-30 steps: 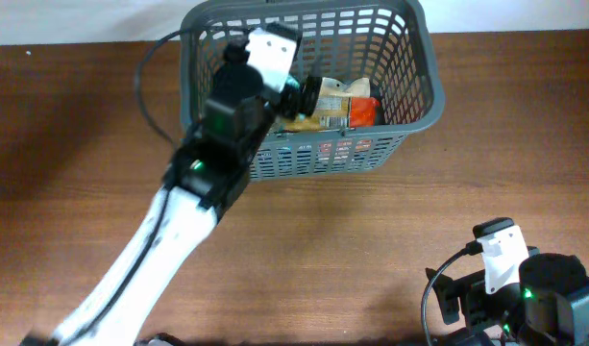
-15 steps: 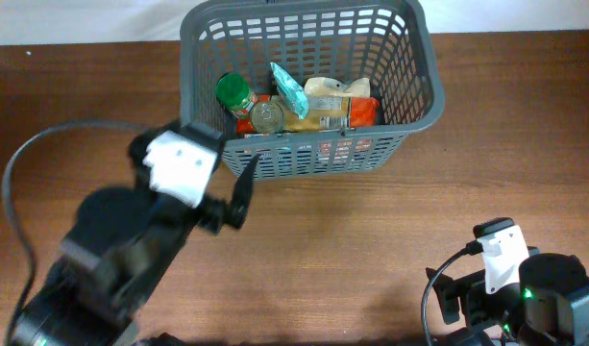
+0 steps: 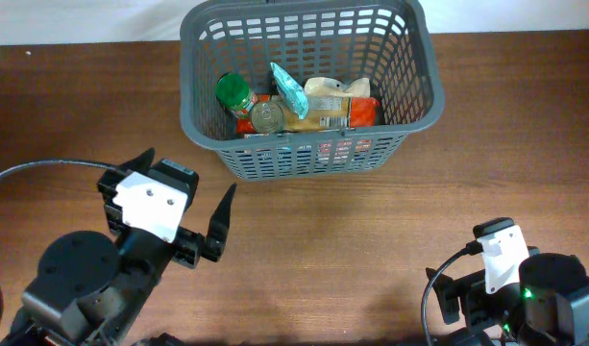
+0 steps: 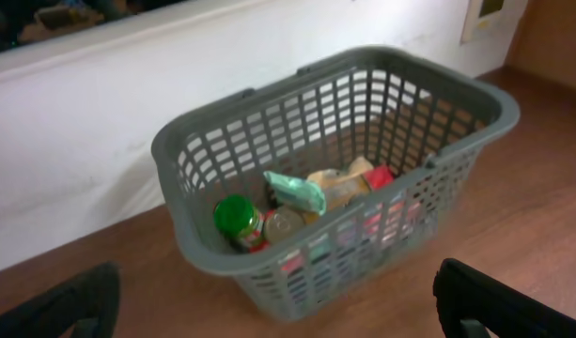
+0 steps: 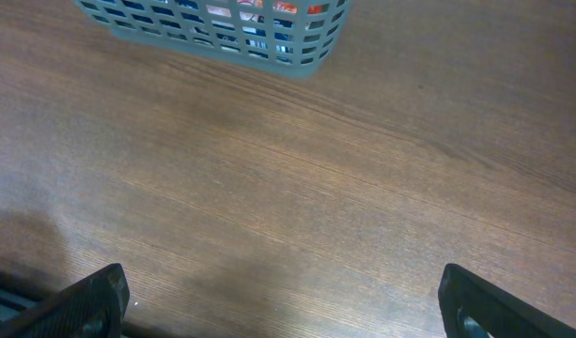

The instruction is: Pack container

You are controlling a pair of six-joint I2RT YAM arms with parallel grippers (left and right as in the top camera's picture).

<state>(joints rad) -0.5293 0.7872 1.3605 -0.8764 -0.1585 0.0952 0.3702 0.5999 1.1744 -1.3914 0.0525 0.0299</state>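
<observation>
The dark grey basket (image 3: pixel 313 159) stands at the back middle of the table. It holds a green-lidded jar (image 3: pixel 233 92), a round can (image 3: pixel 266 116), a teal packet (image 3: pixel 288 88), a beige packet (image 3: pixel 328 101) and a red pack (image 3: pixel 363 112). My left gripper (image 3: pixel 190 170) is open and empty, in front of and left of the basket. In the left wrist view the basket (image 4: pixel 226 268) lies ahead between the spread fingers (image 4: pixel 504 305). My right gripper (image 5: pixel 288 310) is open and empty high over the bare wood, with the basket's wall (image 5: pixel 269 47) far ahead.
The wooden table (image 3: pixel 371 231) runs from the basket to the front edge. My right arm (image 3: pixel 525 288) sits at the front right corner with its cable. A white wall (image 4: pixel 100 122) stands behind the basket.
My left arm has drawn back from over the basket to the front left, open and empty, uncovering the jar, can and teal packet. The right arm has not moved.
</observation>
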